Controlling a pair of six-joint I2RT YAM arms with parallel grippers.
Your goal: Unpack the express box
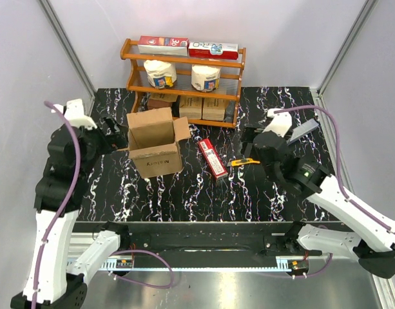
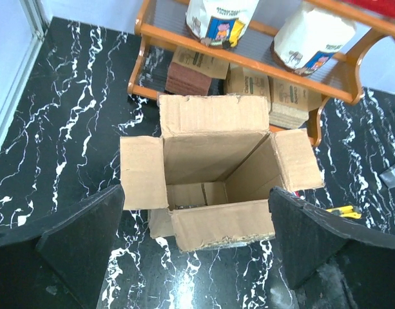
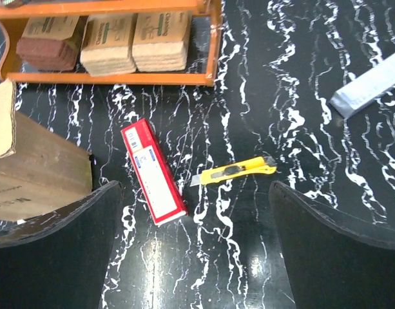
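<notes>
Starting at the left: holding the black fingers (image 2: 87, 238) of the left gripper (image 2: 196, 193) spread wide, pinching nothing, hovering to the left of the large brown cardboard express box (image 1: 155, 145). Finding that express box upright on the black, white-veined table (image 1: 184, 193), left of centre and just in front of the left end of an orange wooden three-tier rack (image 1: 128, 71), with its top flaps folding outward and its inside lying open. Noting black lettering on its near wall, too small for reading. Moving along the rack: carrying two flat red-and-white boxes (image 1: 187, 46) on top, two white packs (image 1: 183, 75) with blue-and-yellow picture labels in the middle, and a row of small brown cartons (image 3: 107, 42) at the bottom, all bearing print too small or blurred for reading. Passing right of the express box to a flat red packet (image 3: 153, 170) lying apart from it, showing a white label with blue writing, unreadable. Reaching a yellow utility knife (image 3: 239, 170) just beside the packet, its blade end pointing toward it. Keeping the fingers of the right gripper (image 3: 194, 187) wide apart above packet and knife, gripping neither. Ending at a flat grey packet (image 3: 368, 84) lying well off to the right.
</notes>
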